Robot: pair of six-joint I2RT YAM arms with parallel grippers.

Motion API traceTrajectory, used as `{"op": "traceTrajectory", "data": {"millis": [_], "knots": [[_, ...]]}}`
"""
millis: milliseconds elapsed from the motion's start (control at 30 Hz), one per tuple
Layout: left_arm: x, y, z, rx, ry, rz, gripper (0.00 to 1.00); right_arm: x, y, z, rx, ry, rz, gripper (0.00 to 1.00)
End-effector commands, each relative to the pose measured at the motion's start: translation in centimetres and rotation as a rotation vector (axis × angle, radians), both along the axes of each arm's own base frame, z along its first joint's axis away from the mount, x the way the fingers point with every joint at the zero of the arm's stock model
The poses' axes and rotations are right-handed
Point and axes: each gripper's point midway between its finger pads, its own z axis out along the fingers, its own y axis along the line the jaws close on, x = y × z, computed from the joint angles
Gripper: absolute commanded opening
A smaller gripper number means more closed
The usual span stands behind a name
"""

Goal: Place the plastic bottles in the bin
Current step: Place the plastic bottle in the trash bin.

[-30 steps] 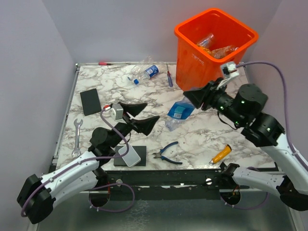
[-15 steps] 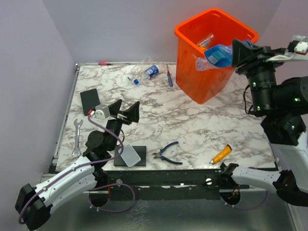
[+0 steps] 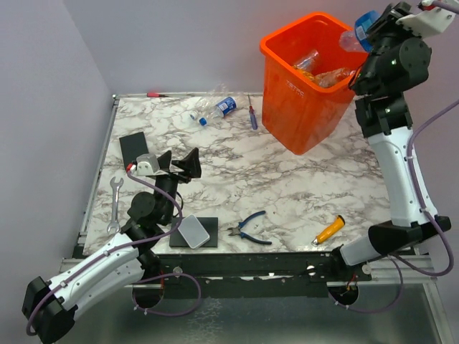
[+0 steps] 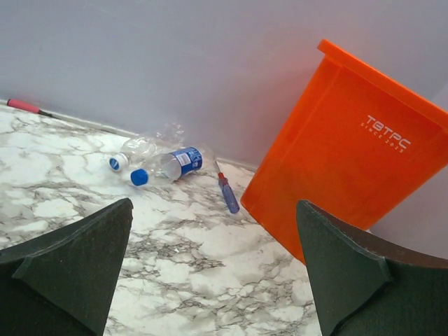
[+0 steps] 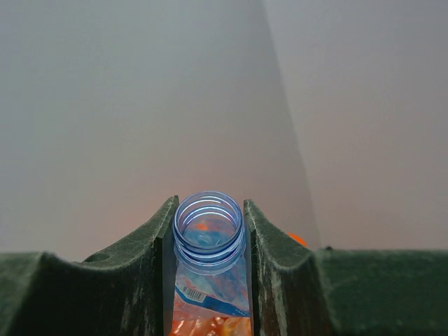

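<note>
Bin (image 4: 364, 175) marked TBTPC, right tool (image 5: 208, 204) gripping blue-labelled bottle (image 5: 208, 260), left tool (image 4: 213, 204) spread wide.

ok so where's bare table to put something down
Widest bare patch: the middle, between the left gripper, the bin and the pliers. Also free: the right side, from the bin to the orange utility knife. Crowded: the back edge with bottles and a small screwdriver, and the left front with wrench and black pads.
</note>
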Motion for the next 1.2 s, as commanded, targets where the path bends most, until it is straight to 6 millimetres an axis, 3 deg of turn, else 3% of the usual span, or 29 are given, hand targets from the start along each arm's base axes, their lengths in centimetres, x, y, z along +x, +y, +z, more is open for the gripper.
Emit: {"op": "traceTrajectory", "data": {"millis": [0, 100, 267, 467, 567, 700, 933, 1067, 1167], "knots": [[0.2, 1.2, 0.5, -0.029, 0.019, 0.058, 0.99, 4.2, -4.4, -3.6, 0.169, 0.068, 0.008, 0.0], [0.1, 1.1, 0.5, -0.036, 0.02, 0.053, 0.99, 7.5, -5.3, -6.9, 0.187, 0.135, 0.009, 0.0], [0.1, 0.8, 0.8, -0.044, 0.016, 0.036, 0.99, 12.7, -4.1, -12.3, 0.163, 0.301, 0.048, 0.0], [0.0, 0.9, 0.9, -0.048, 0.013, 0.034, 0.99, 15.9, -1.5, -18.5, 0.173, 0.481, 0.168, 0.0], [0.0, 0.8, 0.9, -0.051, 0.014, 0.03, 0.99, 16.9, 1.0, -20.8, 0.171, 0.57, 0.295, 0.0], [0.1, 0.6, 0.7, -0.048, 0.019, 0.022, 0.99, 16.8, 4.2, -21.6, 0.178, 0.59, 0.452, 0.0], [0.3, 0.2, 0.3, -0.042, 0.03, 0.015, 0.99, 15.5, 8.9, -18.9, 0.169, 0.535, 0.731, 0.02], [0.4, 0.0, 0.1, -0.036, 0.036, 0.008, 0.99, 15.6, 7.5, -19.9, 0.174, 0.589, 0.636, 0.54], [0.6, -0.1, -0.1, -0.024, 0.043, 0.01, 0.99, 15.2, 5.3, -20.1, 0.189, 0.601, 0.513, 0.72]]}}
